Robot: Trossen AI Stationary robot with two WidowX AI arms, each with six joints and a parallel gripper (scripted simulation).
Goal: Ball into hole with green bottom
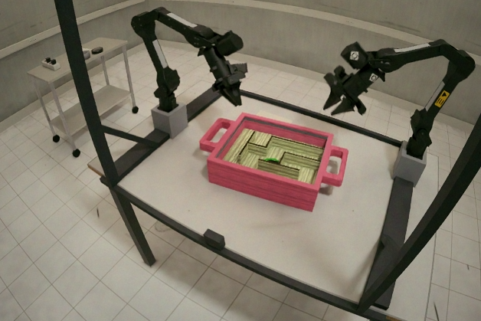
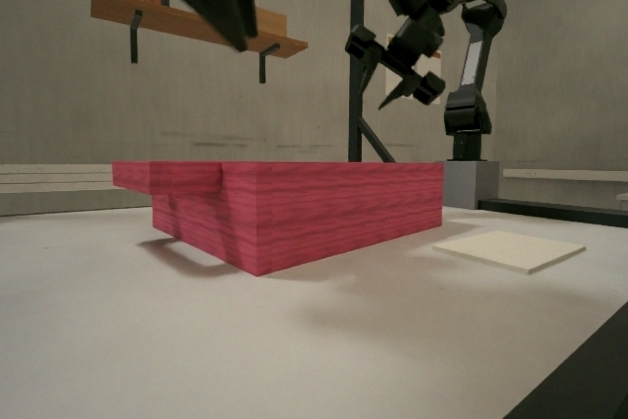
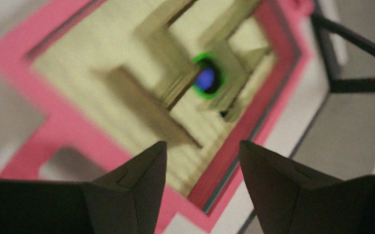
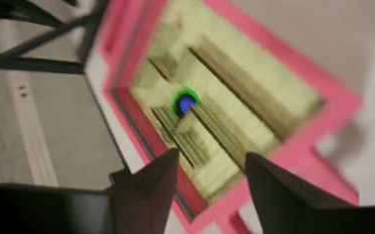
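Pink wooden maze board (image 1: 260, 188) (image 2: 314, 215) (image 3: 69, 113) (image 4: 283, 47) lies flat on the white table (image 1: 248, 224) (image 2: 304, 353); blue ball (image 3: 205, 78) (image 4: 187, 103) shows inside the green-bottomed hole (image 1: 271, 159) (image 3: 205, 97) (image 4: 185, 89) in both wrist views, hidden in top and exterior. Left gripper (image 1: 235, 103) (image 2: 370, 100) (image 3: 203, 144) and right gripper (image 1: 328, 111) (image 2: 247, 43) (image 4: 211, 157) both hang above the table, off the board, fingers moderately apart, nothing between them.
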